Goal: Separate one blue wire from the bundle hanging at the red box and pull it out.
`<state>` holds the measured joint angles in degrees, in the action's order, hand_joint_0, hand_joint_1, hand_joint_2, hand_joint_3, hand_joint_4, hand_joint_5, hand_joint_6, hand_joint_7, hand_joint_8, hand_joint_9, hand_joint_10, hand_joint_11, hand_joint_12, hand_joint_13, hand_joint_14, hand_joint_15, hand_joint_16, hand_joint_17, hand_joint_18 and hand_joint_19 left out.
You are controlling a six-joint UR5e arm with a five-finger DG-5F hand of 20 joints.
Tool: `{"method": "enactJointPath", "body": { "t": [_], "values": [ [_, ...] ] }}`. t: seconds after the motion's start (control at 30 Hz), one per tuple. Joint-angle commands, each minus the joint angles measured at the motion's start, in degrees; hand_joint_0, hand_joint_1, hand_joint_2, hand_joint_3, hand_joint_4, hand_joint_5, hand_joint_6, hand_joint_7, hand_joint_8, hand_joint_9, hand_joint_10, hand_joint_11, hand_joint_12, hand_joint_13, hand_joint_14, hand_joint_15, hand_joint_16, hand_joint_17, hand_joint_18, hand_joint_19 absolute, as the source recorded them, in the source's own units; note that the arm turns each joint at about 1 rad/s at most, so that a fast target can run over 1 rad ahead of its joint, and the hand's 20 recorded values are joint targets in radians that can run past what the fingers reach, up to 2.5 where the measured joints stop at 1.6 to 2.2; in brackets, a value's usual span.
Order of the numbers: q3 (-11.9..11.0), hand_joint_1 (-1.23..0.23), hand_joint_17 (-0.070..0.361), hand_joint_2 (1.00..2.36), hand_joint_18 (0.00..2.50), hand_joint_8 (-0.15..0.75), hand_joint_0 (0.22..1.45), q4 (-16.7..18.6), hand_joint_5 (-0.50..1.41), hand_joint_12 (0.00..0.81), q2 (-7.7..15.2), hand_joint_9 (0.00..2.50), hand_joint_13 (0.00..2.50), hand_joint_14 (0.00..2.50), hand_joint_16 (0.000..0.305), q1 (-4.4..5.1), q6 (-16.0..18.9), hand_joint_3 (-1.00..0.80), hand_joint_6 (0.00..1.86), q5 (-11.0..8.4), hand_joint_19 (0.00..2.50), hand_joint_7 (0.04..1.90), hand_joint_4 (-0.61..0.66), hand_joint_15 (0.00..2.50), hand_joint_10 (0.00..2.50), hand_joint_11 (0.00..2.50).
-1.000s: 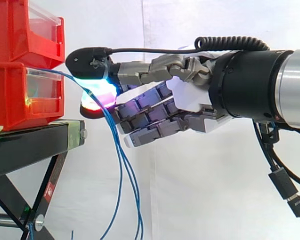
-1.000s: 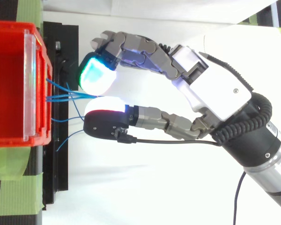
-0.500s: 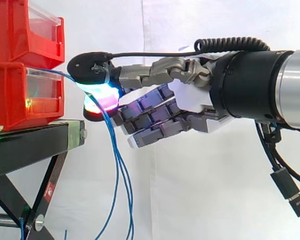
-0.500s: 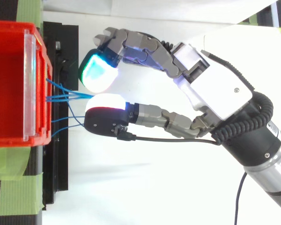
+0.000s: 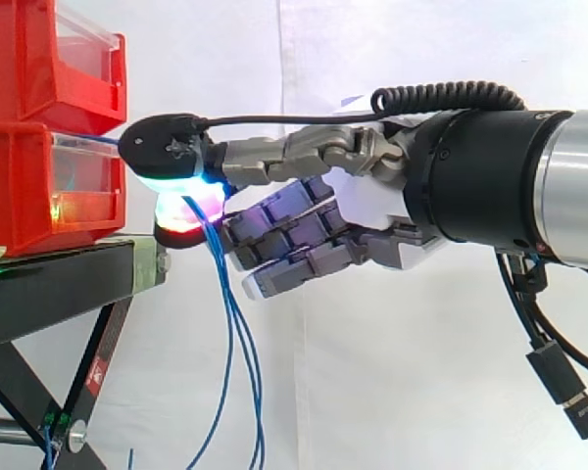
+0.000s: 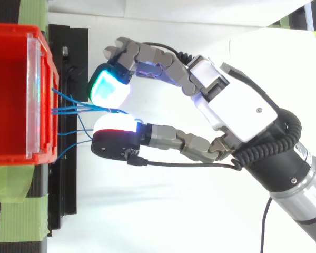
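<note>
A bundle of thin blue wires comes out of the front of the lower red box and hangs down past the black stand. In the top view several strands run together into the narrow gap between two glowing pads. My hand reaches in from the right, level with the box front. Its thumb pad lies above a magenta-red finger pad, with the blue wires pinched between them and trailing below. How many strands are held I cannot make out. The other fingers are curled underneath.
A second red box is stacked on the lower one. The red box rests on the black stand, which has green tape at its corners. Behind hangs a white curtain, with free room to the right.
My hand has shifted slightly left toward the box and a little lower. The two pads have drawn slightly apart in the top view.
</note>
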<state>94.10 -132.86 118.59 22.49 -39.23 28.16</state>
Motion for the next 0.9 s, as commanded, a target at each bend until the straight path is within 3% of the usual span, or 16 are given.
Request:
{"method": "enactJointPath", "body": {
  "t": [0.0, 0.43, 0.67, 0.87],
  "values": [
    [0.03, -0.70, 0.122, 1.01, 0.57, 0.354, 0.62, 1.20, -0.12, 0.402, 0.06, 0.52, 0.41, 0.00, 0.054, 0.19, -0.23, -0.36, 0.56, 0.06, 0.22, 1.22, 0.27, 0.18, 0.00, 0.10],
    [0.03, -0.70, 0.121, 1.01, 0.59, 0.353, 0.62, 2.52, -0.13, 0.403, -0.02, 0.53, 0.42, 0.00, 0.054, 0.19, -0.58, -0.33, 0.65, -0.03, 0.23, 1.10, 0.26, 0.18, 0.00, 0.12],
    [0.03, -0.71, 0.121, 1.02, 0.60, 0.356, 0.63, 2.43, -0.15, 0.402, -0.02, 0.54, 0.43, 0.01, 0.054, 0.19, -0.40, -0.29, 0.74, 0.06, 0.23, 0.93, 0.25, 0.19, 0.00, 0.12],
    [-0.06, -0.73, 0.120, 1.02, 0.62, 0.354, 0.63, 2.25, -0.17, 0.402, -0.02, 0.57, 0.45, 0.01, 0.053, 0.10, 0.48, -0.22, 0.80, 0.14, 0.24, 0.87, 0.17, 0.20, 0.00, 0.15]
  ]
}}
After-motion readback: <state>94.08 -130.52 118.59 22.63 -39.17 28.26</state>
